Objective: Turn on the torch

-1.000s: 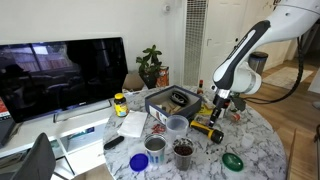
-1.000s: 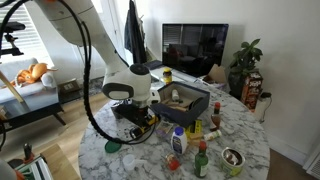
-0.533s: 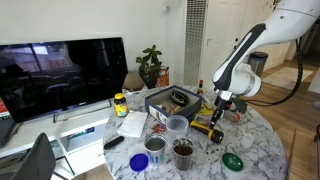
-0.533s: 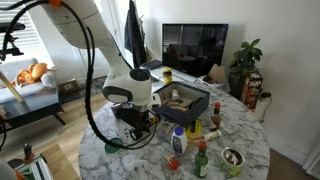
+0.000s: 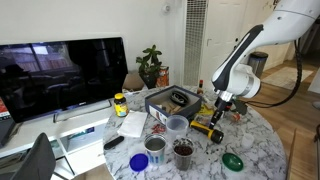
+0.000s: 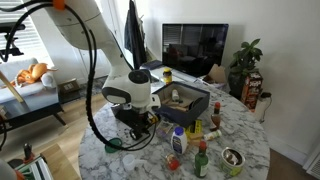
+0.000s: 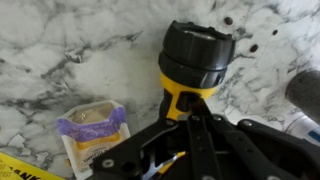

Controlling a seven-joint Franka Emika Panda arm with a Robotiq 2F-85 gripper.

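Note:
The torch lies on the marble table, with a black head and a yellow body. In the wrist view my gripper has its fingers shut together, their tips pressed down on the yellow body just behind the head. In both exterior views the gripper is low over the table, right on the torch. The rear of the torch is hidden under my fingers.
A purple-edged sachet lies beside the torch. A grey box stands behind it. A plastic cup, two tins, a green lid, a yellow-lidded jar and bottles crowd the round table.

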